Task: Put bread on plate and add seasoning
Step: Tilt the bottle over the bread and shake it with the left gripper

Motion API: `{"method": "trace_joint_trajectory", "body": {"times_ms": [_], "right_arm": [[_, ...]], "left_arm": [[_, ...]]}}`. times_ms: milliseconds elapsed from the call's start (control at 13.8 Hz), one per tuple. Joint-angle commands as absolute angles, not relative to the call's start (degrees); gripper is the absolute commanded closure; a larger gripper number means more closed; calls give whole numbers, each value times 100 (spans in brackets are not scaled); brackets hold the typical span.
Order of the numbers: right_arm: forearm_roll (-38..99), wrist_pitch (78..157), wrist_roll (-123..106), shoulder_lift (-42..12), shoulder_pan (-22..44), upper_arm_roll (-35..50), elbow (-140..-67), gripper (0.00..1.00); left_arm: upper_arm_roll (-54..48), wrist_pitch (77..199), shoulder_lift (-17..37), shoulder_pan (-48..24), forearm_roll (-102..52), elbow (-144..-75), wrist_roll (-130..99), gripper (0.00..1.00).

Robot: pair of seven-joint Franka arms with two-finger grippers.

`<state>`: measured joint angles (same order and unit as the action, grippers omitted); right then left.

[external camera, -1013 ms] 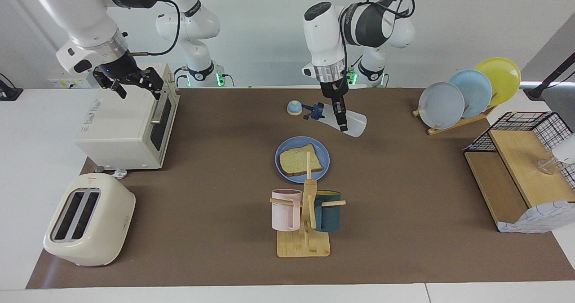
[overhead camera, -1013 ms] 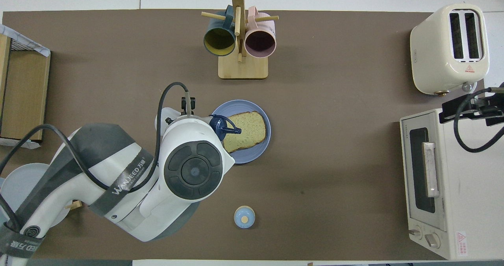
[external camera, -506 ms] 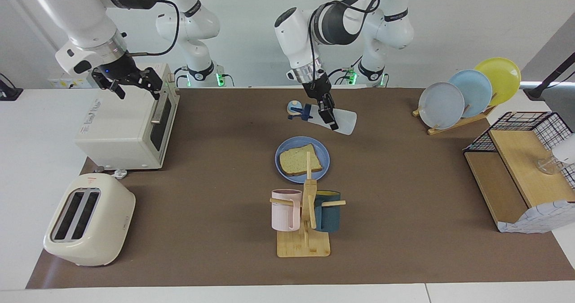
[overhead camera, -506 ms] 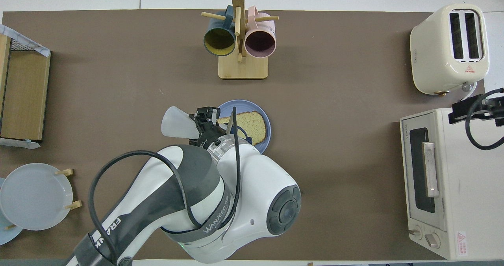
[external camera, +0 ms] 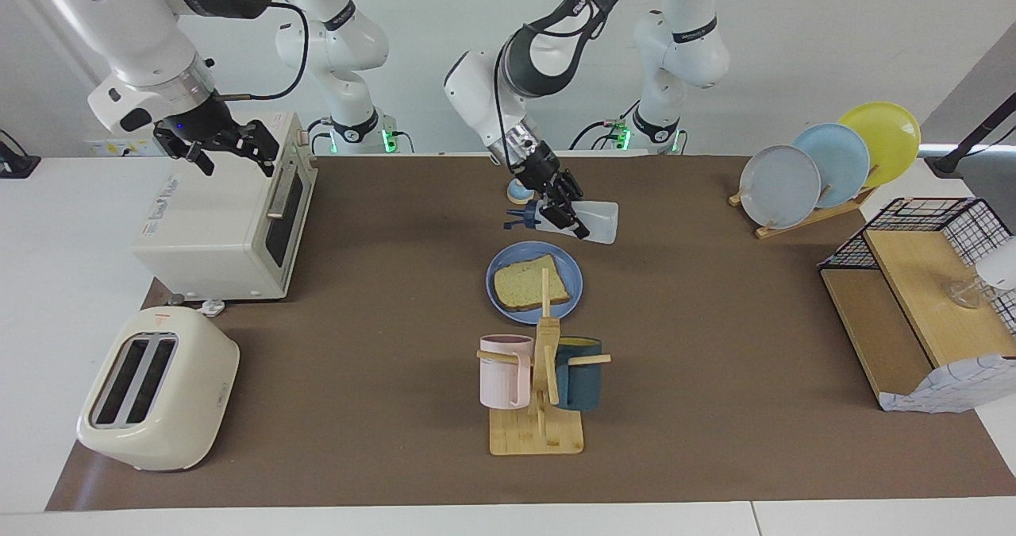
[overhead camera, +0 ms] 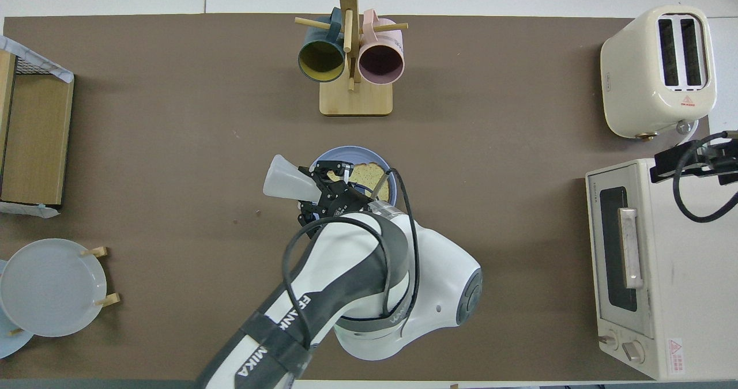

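Observation:
A square slice of bread (external camera: 530, 284) lies flat on the round blue plate (external camera: 495, 269) in the middle of the table. My left gripper (external camera: 570, 220) is shut on the seasoning (external camera: 599, 223), a translucent white bottle held on its side in the air. Its navy cap (external camera: 521, 220) points toward the right arm's end, over the plate's edge nearer the robots. In the overhead view the bottle body (overhead camera: 282, 180) sticks out beside the left gripper (overhead camera: 320, 192), whose arm covers part of the bread (overhead camera: 369, 173) and plate (overhead camera: 346, 151). My right gripper (external camera: 230, 151) waits open above the toaster oven (external camera: 222, 218).
A small blue-domed bell (external camera: 519, 193) stands just nearer the robots than the held bottle. The mug rack (external camera: 540, 393) with two mugs stands farther out than the plate. A toaster (external camera: 159, 389) sits by the oven; a plate rack (external camera: 825, 163) and a wooden shelf (external camera: 921, 298) occupy the left arm's end.
The left arm has swung its wrist round, carrying the seasoning toward the right arm's end and over the plate's edge. The right gripper has drifted slightly above the oven.

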<state>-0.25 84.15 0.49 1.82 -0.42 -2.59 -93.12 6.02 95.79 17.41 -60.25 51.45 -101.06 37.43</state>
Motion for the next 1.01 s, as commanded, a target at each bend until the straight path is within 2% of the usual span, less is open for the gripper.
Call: {"method": "trace_joint_trajectory", "body": {"times_ms": [0,506,651,941], "right_arm": [[-88,8682,-263,272,-158,-237,-9431,0],[-70,8736,-202,255,-79,-343,-9492,0],[-62,8736,-211,255,-97,-343,-9492,0],[-62,8736,-211,255,-88,-343,-9483,0]], "left_arm": [[668,9115,2171,-6205,5614,-9694,3683,100],[677,8930,2267,-6205,6055,-9940,3683,100],[677,8685,2713,-6223,6309,-9914,3683,100],[686,8395,2733,-6196,6590,-9949,3674,100]]}}
